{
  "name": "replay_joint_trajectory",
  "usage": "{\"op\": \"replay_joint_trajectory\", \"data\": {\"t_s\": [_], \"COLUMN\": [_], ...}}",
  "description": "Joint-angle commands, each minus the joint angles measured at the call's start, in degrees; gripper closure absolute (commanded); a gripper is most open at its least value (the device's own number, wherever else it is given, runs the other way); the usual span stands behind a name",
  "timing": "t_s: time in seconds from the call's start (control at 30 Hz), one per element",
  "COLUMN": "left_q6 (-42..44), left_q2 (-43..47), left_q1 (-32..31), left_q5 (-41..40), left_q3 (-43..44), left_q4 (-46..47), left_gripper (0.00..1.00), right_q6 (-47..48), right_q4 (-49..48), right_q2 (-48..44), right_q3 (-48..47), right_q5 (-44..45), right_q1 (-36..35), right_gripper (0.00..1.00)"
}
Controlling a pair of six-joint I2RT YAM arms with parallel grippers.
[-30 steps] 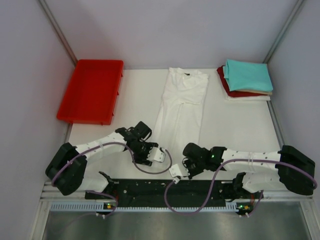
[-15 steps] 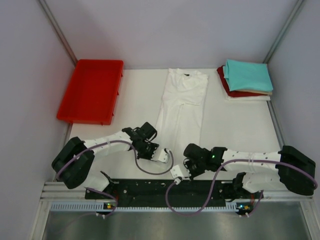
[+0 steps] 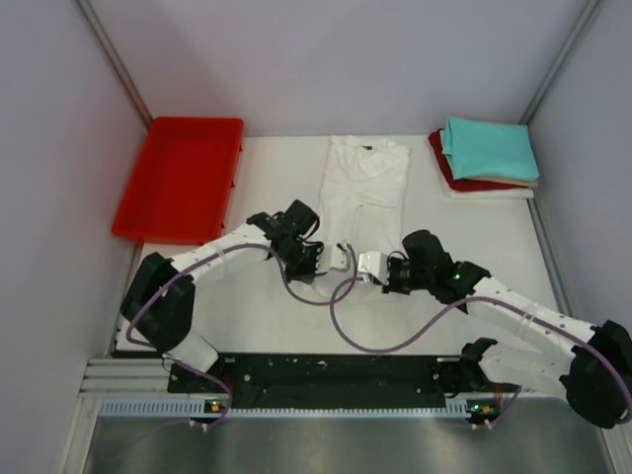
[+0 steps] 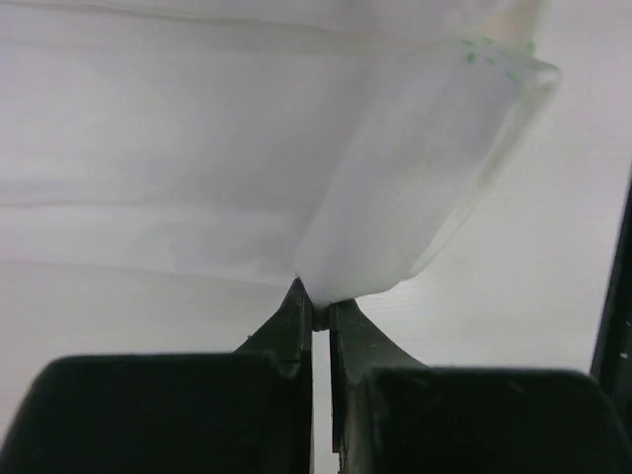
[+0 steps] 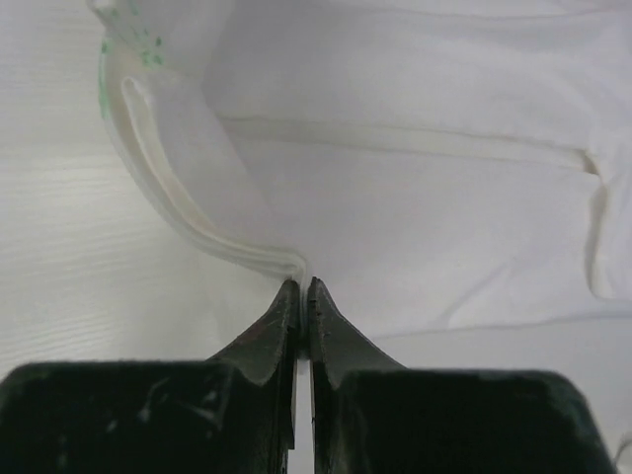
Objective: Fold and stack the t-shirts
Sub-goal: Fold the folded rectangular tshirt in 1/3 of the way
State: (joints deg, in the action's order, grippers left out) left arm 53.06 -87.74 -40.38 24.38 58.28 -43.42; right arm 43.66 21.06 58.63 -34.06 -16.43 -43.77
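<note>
Tray left, folded stack right of shirt

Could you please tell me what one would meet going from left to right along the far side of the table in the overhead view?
red plastic tray → white t-shirt, laid out lengthwise → stack of folded t-shirts, teal one on top

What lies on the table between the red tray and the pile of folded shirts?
The white shirt lies there, collar toward the far wall, touching neither the red tray nor the pile of folded shirts. The top view shows this.
</note>
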Motion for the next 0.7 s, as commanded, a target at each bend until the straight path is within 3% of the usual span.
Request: {"op": "replay_joint_trajectory", "data": {"t_s": [0.0,0.13,0.3,0.5,0.67], "left_q6": [-12.34,-17.72,-19.39,-21.24,-23.26], "left_q2": [-9.43,-20.42,-30.63,-39.60,-42.07], "left_q1": [3.99,8.73,11.72,12.08,12.87], "left_q5": [-2.22,-2.59,-3.37,-6.01,-7.86], "left_q3": [15.68,31.16,44.53,55.52,57.82], "left_q4": [-1.23,-4.12,-7.38,-9.93,-8.18], "left_gripper": [1.00,1.00,1.00,1.00,1.00], "right_q6": [-1.73,-1.83,0.20,1.43,0.90], "right_q4": [-10.93,-15.61,-17.54,-17.55,-17.37], "right_q2": [6.47,17.10,28.45,36.54,41.12], "right_q3": [-6.27,-12.41,-20.24,-27.28,-30.18], "right_q5": [-5.62,-8.88,-10.47,-9.95,-9.42], "right_q1": [9.90,17.30,23.28,27.15,29.61], "right_gripper": [1.00,1.00,1.00,1.00,1.00]}}
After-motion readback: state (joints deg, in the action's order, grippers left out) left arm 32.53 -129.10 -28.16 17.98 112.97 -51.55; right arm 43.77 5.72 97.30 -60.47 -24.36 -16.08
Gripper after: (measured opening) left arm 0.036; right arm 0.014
